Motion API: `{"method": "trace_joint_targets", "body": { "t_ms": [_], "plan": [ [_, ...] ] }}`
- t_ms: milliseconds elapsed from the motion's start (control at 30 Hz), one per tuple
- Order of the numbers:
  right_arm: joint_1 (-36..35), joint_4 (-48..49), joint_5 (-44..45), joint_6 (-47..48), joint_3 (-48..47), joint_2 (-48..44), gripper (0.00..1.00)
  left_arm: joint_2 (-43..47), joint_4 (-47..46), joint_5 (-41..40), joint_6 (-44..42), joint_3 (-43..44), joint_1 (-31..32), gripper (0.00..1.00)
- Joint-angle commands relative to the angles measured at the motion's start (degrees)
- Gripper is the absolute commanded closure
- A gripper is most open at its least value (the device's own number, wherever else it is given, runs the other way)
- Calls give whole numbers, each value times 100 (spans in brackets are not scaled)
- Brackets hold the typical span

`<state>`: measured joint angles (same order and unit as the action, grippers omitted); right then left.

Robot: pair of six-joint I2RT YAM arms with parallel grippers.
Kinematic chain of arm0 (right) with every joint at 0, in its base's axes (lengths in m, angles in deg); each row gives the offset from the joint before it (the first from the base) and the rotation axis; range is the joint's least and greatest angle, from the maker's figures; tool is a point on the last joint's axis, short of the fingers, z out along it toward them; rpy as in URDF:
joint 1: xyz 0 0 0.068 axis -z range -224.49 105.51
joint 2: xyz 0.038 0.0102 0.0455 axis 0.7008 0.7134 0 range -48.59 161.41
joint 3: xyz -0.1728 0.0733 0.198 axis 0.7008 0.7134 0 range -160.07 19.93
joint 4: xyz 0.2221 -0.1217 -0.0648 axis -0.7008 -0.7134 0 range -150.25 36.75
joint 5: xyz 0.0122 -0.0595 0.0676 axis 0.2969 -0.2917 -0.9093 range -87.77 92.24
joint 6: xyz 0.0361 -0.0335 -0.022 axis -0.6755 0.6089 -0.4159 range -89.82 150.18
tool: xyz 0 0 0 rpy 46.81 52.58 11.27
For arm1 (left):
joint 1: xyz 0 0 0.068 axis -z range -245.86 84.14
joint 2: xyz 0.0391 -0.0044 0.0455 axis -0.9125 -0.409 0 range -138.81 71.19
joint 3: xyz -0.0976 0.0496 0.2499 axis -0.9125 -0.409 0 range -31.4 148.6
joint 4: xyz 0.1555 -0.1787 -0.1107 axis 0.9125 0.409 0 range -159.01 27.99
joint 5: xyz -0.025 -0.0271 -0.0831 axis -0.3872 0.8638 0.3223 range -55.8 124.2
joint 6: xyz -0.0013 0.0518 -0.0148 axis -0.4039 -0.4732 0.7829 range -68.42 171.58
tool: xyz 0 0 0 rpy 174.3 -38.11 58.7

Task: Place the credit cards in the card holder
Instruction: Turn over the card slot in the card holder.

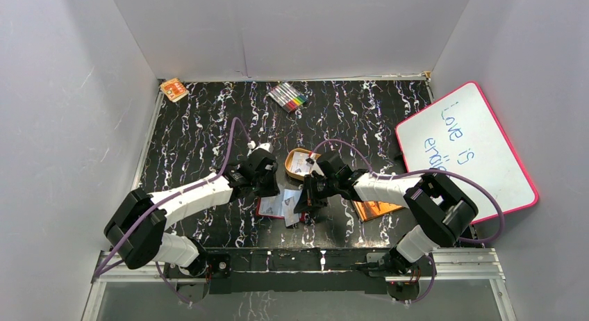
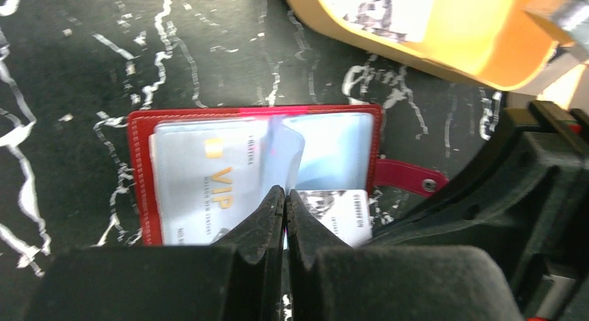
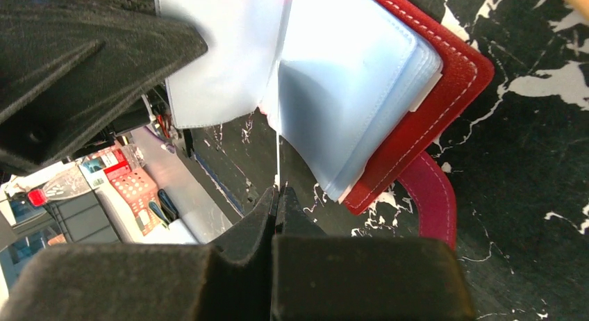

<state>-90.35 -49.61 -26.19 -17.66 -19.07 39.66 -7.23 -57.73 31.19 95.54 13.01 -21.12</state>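
Note:
The red card holder [image 2: 141, 169] lies open on the black table, between both grippers in the top view [image 1: 267, 210]. Its pale-blue sleeves [image 3: 347, 78] fan upward. A VIP card [image 2: 208, 182] sits in the left sleeve. My right gripper is shut on one clear sleeve page and holds it up. The grip is on the page's thin edge, seen just below the sleeves. A white card shows flat, with black print, in the left wrist view [image 2: 337, 211]. The snap tab [image 3: 434, 196] curls out beside the holder.
An orange oval tray [image 1: 294, 171] holding another patterned card [image 2: 389, 8] stands just behind the holder. An orange-brown book [image 1: 375, 208] lies to the right, beside a whiteboard [image 1: 479, 147]. Markers [image 1: 288, 96] and a small orange box [image 1: 173, 89] lie at the back.

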Motion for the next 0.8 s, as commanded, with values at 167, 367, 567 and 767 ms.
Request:
{"method": "trace_joint_targets", "body": {
  "t_ms": [167, 367, 567, 767],
  "plan": [
    [-10, -100, 92, 80, -119, -114, 100, 212, 989, -1156, 60, -42, -35, 100],
    [-8, -128, 65, 106, -183, -150, 100, 262, 1199, -1672, 122, -130, -41, 100],
    [-17, -241, 28, 152, -336, -217, 100, 435, 1324, -1809, 130, -253, -61, 67],
    [-53, -578, 247, 459, -608, -527, 100, 1255, 1777, -1839, -19, 62, -61, 50]
  ]
}}
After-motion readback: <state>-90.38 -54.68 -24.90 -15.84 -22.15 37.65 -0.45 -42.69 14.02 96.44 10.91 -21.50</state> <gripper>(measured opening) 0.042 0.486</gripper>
